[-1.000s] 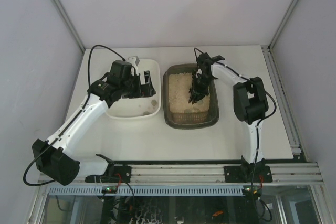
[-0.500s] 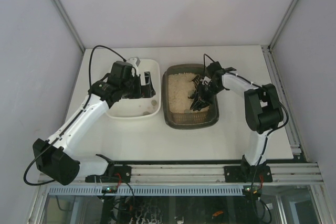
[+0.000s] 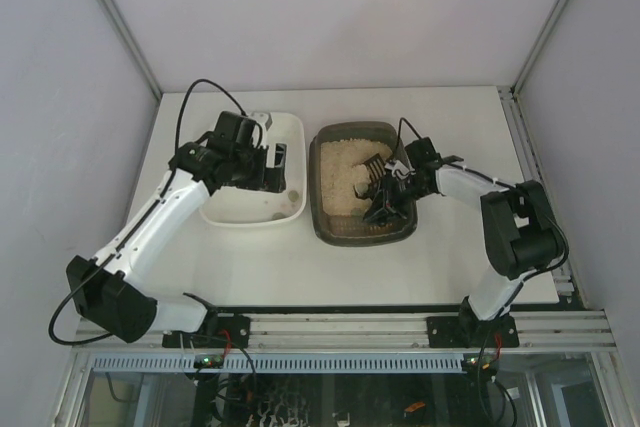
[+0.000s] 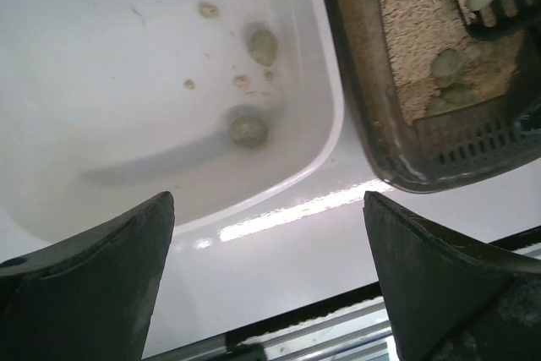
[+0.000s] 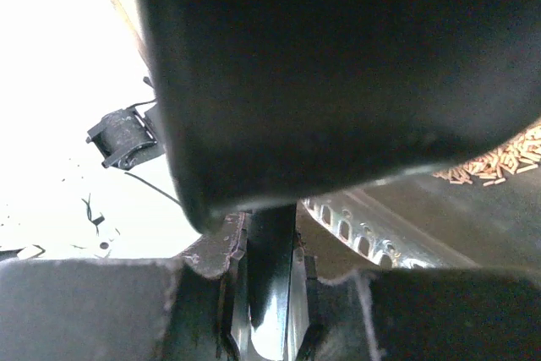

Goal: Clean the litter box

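Note:
The litter box [image 3: 325, 229], a dark tray of beige litter, sits mid-table and shows in the left wrist view [image 4: 355, 90] with grey clumps in its near end. My right gripper [image 3: 398, 184] is shut on the handle of a black slotted scoop [image 3: 380, 197], low over the box's near right part. In the right wrist view the scoop's handle [image 5: 269, 293] is clamped between the fingers and its dark body [image 5: 338, 65] fills the frame. My left gripper [image 3: 277, 169] is open and empty above the white tray [image 3: 292, 127]; its fingers [image 4: 93, 285] frame the tray's near rim.
The white tray [image 4: 321, 154] holds a few grey clumps [image 4: 249, 128] and crumbs. It stands left of the litter box, almost touching. The table's front edge and metal rail [image 3: 400, 325] lie near the arm bases. Grey walls close in both sides.
My right arm has swung outward to the right and risen slightly, dragging the scoop toward the box's near right end. My left gripper has shifted slightly left and toward the front over the white tray.

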Controlling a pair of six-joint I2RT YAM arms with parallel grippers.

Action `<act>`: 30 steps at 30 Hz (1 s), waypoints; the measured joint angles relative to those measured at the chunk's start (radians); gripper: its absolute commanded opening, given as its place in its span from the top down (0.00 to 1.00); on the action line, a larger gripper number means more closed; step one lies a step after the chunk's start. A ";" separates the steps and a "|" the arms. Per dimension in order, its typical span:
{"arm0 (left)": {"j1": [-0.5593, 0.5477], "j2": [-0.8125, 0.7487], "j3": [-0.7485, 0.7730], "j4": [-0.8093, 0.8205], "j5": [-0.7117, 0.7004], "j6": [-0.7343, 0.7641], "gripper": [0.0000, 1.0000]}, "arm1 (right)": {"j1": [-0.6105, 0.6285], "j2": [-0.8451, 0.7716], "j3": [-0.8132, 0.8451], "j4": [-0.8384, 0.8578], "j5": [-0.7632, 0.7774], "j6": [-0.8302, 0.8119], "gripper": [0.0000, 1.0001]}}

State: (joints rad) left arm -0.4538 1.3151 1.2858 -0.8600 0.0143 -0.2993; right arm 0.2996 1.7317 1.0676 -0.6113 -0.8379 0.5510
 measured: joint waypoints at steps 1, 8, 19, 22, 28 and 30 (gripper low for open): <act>0.000 0.010 0.019 -0.025 -0.014 0.025 0.04 | -0.002 -0.017 -0.033 0.032 -0.009 0.015 1.00; 0.005 -0.063 0.011 -0.100 -0.064 0.158 0.03 | -0.006 -0.060 -0.151 0.261 -0.039 0.084 1.00; 0.005 -0.368 -0.212 -0.132 0.073 0.389 0.03 | -0.010 -0.152 -0.377 0.715 -0.053 0.207 1.00; 0.024 -0.381 -0.282 -0.130 0.071 0.409 0.04 | -0.010 -0.140 -0.428 0.891 -0.072 0.257 1.00; 0.098 -0.369 -0.323 -0.099 0.064 0.415 0.05 | -0.002 -0.108 -0.508 1.176 -0.089 0.317 1.00; 0.104 -0.361 -0.323 -0.087 0.061 0.415 0.05 | -0.001 -0.106 -0.534 1.290 -0.089 0.337 1.00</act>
State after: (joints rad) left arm -0.3500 0.9539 0.9627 -0.9470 0.0750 0.1162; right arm 0.2989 1.6253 0.5339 0.6788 -0.9272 0.8879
